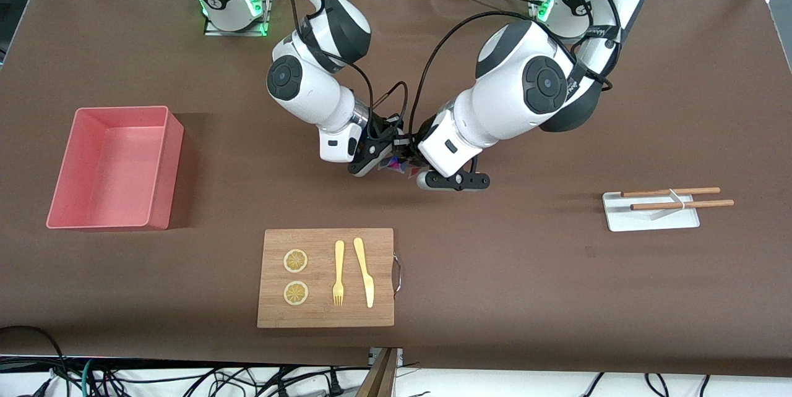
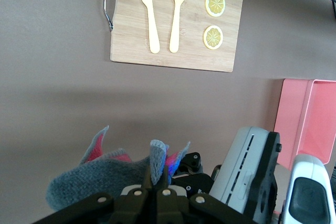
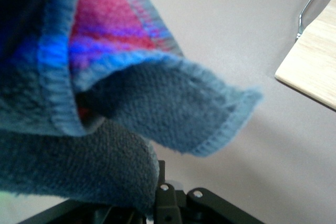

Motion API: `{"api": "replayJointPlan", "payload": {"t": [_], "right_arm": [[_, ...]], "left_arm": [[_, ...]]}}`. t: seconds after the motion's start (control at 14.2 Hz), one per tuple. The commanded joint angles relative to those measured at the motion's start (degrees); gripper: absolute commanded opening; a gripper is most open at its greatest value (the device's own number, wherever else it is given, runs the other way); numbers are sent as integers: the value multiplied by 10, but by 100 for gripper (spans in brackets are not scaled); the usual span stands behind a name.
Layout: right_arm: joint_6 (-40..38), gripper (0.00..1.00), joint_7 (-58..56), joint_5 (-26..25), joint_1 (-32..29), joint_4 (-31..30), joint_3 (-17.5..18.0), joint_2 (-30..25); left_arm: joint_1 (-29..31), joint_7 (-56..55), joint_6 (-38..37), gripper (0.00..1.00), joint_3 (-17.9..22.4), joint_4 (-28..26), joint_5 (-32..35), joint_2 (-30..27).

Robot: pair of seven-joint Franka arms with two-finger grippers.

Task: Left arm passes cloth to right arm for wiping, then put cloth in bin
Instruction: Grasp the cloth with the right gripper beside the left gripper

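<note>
In the front view, centre of frame, the left gripper (image 1: 433,169) and right gripper (image 1: 377,162) meet over bare table, the cloth (image 1: 396,165) between them for the handover; the bin (image 1: 111,168) waits at mid-left.

In the left wrist view, bottom, its jaws are closed on the cloth (image 2: 105,174).

In the right wrist view the cloth (image 3: 105,103) fills the left and middle of the frame; whether these jaws grip, I cannot tell.

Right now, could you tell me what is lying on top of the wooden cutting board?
On the cutting board lie two lemon slices, a yellow fork and a yellow knife. Nothing covers them; whatever is beneath the board is hidden.
</note>
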Motion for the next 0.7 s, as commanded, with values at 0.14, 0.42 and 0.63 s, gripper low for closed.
{"api": "replayJointPlan", "payload": {"t": [0.14, 0.42, 0.63], "right_arm": [[-95, 0, 0, -2, -7, 33, -27, -8], [-174, 0, -3, -6, -7, 65, -60, -9], [-198, 0, -2, -13, -8, 71, -69, -18]], "left_arm": [[0, -9, -14, 0, -2, -1, 12, -9], [2, -7, -14, 100, -1, -1, 30, -9], [2, -7, -15, 100, -4, -1, 43, -14]]}}
